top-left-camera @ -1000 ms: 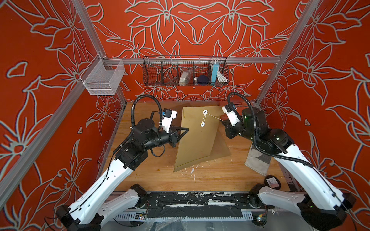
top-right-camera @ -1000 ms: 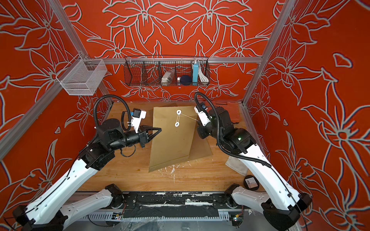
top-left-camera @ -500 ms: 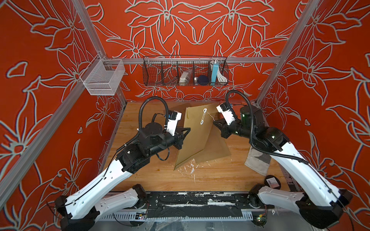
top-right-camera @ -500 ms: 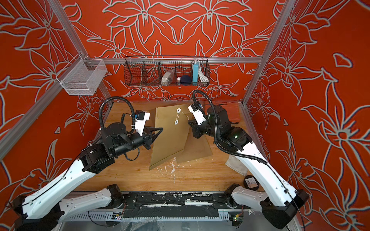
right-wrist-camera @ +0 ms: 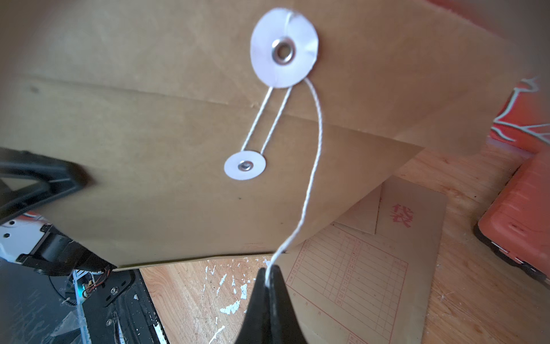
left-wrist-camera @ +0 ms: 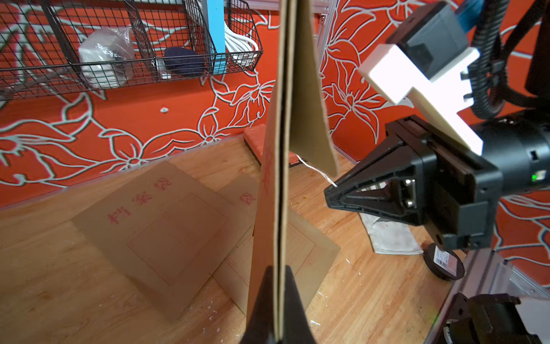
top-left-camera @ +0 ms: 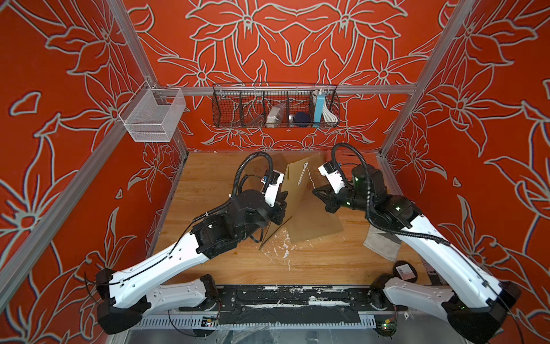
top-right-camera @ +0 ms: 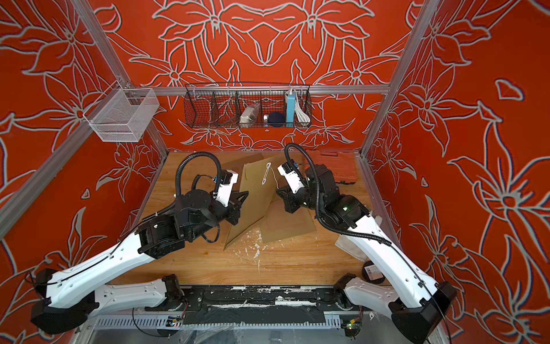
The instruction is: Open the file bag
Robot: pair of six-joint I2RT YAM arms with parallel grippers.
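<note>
We hold the file bag (top-left-camera: 290,202) up on its edge over the middle of the desk (top-left-camera: 208,184). Our left hand (left-wrist-camera: 278,277) pinches its side tight. Our right hand (right-wrist-camera: 269,277) is closed on the white string (right-wrist-camera: 315,166). We should pull softly and go round the small button (right-wrist-camera: 244,165), keeping the bag steady.

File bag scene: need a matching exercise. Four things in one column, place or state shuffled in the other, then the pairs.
Things:
1. left tool
2. right tool
3. blue box
4. orange case

Place or state:
A. standing in the black wire basket on the back wall
B. shut on the white string
C. flat on the table by the back wall
D. shut on the edge of the file bag, which stands upright

Pairs: 1-D, 2-B, 3-A, 4-C
</note>
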